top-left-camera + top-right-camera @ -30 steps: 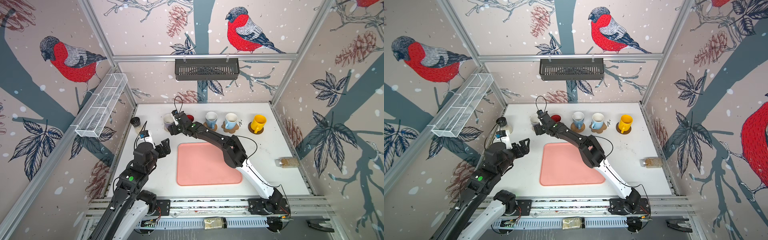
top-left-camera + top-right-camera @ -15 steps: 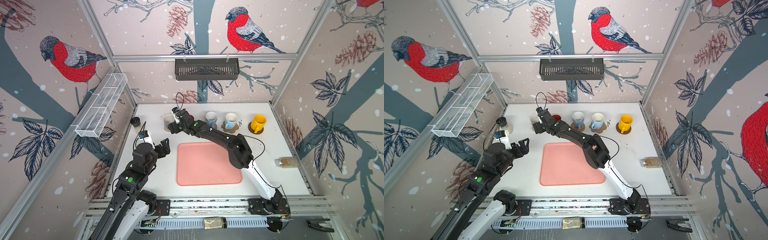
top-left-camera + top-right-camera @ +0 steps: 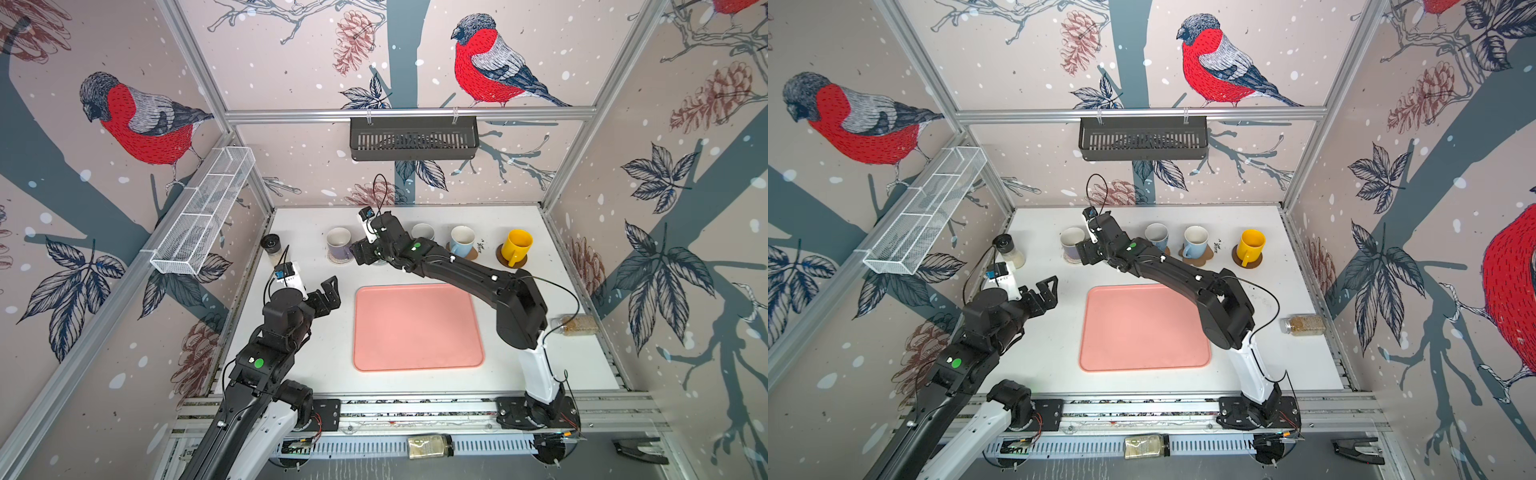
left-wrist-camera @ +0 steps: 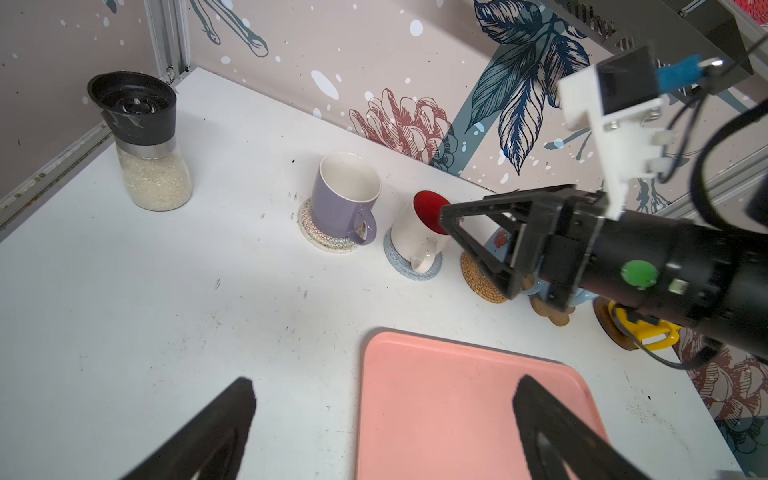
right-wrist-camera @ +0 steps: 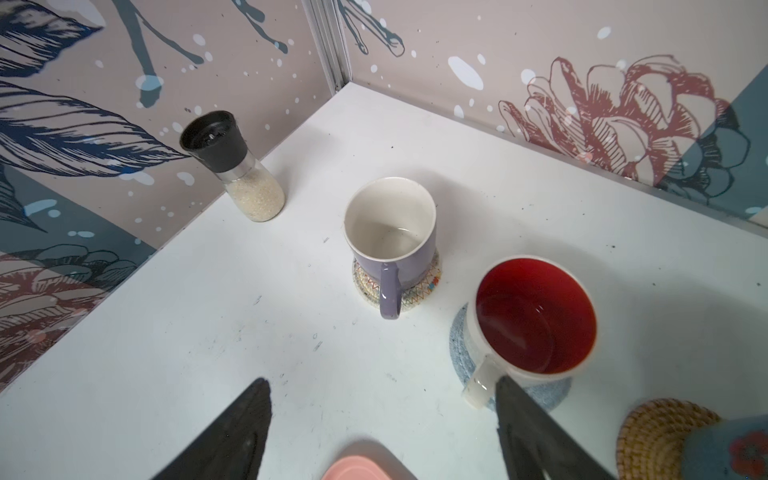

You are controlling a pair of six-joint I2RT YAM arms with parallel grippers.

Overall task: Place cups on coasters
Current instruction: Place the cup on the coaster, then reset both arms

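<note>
Jaws of the left gripper (image 4: 384, 381) and right gripper (image 5: 382, 384) are spread wide, empty. A white mug (image 5: 536, 316), glossy red inside, is seen upright on a grey-blue woven coaster (image 5: 459, 357), beside the lavender mug (image 5: 390, 232).

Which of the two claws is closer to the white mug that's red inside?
Right. The right gripper sits open by the handle of the white mug; the left gripper hangs farther away, beside the pink tray.
</note>
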